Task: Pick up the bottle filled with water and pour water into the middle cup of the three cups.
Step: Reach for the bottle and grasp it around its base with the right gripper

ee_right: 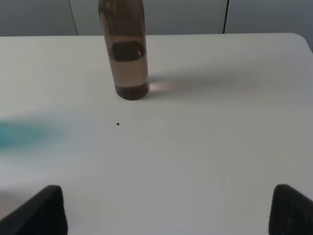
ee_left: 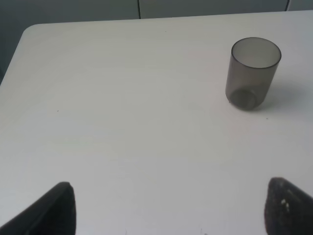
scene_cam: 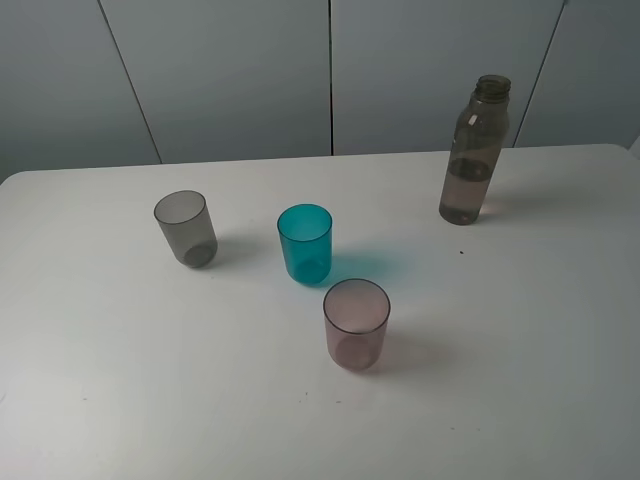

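On the white bench (scene_cam: pixel 90 330), left to right: smoky grey cup (scene_cam: pixel 185 228), teal-blue middle cup (scene_cam: pixel 305 243), pinkish-mauve cup (scene_cam: pixel 356 325), all upright and apart. Far right stands the bottle (scene_cam: pixel 472 150), long axis vertical, neck up, well ahead of the right fingers (ee_right: pixel 44 213), spread wide. Left fingers (ee_left: pixel 51 213) also spread, facing the grey cup.

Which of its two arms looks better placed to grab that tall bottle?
The right. The bottle stands upright on the right of the table, and it lies ahead of the open right gripper in that wrist view. The left gripper faces only the grey cup.
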Available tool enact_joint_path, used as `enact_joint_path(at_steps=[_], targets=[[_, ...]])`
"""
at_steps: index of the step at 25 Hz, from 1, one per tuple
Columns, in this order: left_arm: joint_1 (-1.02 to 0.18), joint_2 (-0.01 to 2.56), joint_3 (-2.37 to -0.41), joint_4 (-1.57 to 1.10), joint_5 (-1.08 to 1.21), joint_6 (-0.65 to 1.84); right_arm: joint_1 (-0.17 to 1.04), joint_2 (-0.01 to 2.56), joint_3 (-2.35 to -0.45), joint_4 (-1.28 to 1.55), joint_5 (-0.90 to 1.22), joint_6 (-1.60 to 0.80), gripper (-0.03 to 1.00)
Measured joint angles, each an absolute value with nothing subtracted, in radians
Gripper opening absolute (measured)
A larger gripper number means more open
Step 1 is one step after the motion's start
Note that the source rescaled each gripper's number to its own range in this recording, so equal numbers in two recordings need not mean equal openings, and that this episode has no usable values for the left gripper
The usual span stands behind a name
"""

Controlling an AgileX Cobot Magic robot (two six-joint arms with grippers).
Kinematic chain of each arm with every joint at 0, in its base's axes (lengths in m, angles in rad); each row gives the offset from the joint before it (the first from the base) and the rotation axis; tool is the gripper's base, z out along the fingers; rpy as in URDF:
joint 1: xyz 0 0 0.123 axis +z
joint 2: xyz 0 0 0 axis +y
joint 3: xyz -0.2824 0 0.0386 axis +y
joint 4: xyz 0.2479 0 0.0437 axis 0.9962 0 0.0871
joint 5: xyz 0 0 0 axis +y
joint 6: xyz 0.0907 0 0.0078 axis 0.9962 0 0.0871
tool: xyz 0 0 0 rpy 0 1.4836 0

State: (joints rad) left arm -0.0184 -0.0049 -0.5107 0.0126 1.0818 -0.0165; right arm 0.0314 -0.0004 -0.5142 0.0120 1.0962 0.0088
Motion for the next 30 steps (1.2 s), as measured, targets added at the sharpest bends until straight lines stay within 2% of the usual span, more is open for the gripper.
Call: enact_joint_path(at_steps=[6, 15, 21, 24, 30], targets=[[-0.018, -0.005, -0.511, 0.013, 1.082, -0.017, 0.031, 0.04, -0.54, 0.051, 1.088, 0.009, 0.66], [-0.018, -0.005, -0.511, 0.013, 1.082, -0.018, 0.031, 0.511, -0.789, 0.065, 0.868, 0.011, 0.66], [-0.018, -0.005, -0.511, 0.013, 1.082, -0.021, 0.034, 0.772, -0.831, 0.065, 0.626, 0.011, 0.66], [-0.018, -0.005, -0.511, 0.013, 1.082, -0.021, 0.078, 0.875, -0.832, 0.056, 0.547, 0.013, 0.66], [-0.018, -0.005, -0.511, 0.013, 1.082, -0.021, 0.197, 1.067, -0.826, 0.045, 0.521, 0.013, 0.66]])
